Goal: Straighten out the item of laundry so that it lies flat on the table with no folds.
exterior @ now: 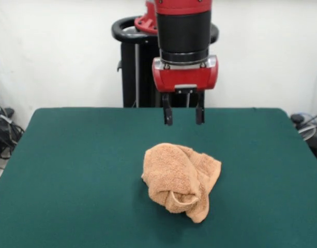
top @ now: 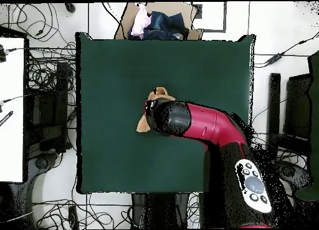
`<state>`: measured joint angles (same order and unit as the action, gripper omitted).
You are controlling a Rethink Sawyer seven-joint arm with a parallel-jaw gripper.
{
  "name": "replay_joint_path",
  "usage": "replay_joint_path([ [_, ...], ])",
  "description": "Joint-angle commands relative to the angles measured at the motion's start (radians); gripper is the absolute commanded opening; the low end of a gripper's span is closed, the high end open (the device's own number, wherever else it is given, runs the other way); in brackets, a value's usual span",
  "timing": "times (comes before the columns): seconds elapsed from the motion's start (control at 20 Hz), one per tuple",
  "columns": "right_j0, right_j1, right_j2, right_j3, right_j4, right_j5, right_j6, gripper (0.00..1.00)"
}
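The towel (exterior: 182, 180) is lying in a crumpled heap near the middle of the green surface (exterior: 70, 170), bunched up on itself rather than spread. From the front, its folds are wrapping over one another, with a rolled hem curling into a loop low on the heap and a loose corner drooping toward the camera at the lower right. No label is showing in either view. The terry looks soft, light and limp, so it is likely going to sag and drape from whatever point gets lifted, and the pile should give the fingers good friction rather than slipping. A pinch on the drooping corner or on the exposed rolled hem seems the best hold, since an edge pulled outward would drag the layers apart, whereas a grab into the thick middle would probably only lift the whole bundle still folded.

The gripper (exterior: 184, 124) is hanging above the surface right over the heap, clear of the cloth, its two dark fingers (exterior: 168, 114) pointing straight down and standing apart with nothing between them. In the overhead view the arm (top: 205, 124) is covering most of the towel (top: 161, 92), leaving only edges peeking out.
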<state>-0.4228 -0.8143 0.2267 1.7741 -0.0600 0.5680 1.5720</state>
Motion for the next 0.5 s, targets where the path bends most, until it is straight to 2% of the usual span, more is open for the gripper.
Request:
replay_joint_path([
  [0.05, 0.006, 0.020, 0.101, -0.010, -0.074, -0.024, -0.031, 1.00],
  [0.3, -0.013, 0.057, 0.132, -0.014, -0.083, -0.110, -0.025, 1.00],
  [0.5, 0.006, 0.042, 0.105, -0.029, -0.082, -0.060, -0.007, 1.00],
])
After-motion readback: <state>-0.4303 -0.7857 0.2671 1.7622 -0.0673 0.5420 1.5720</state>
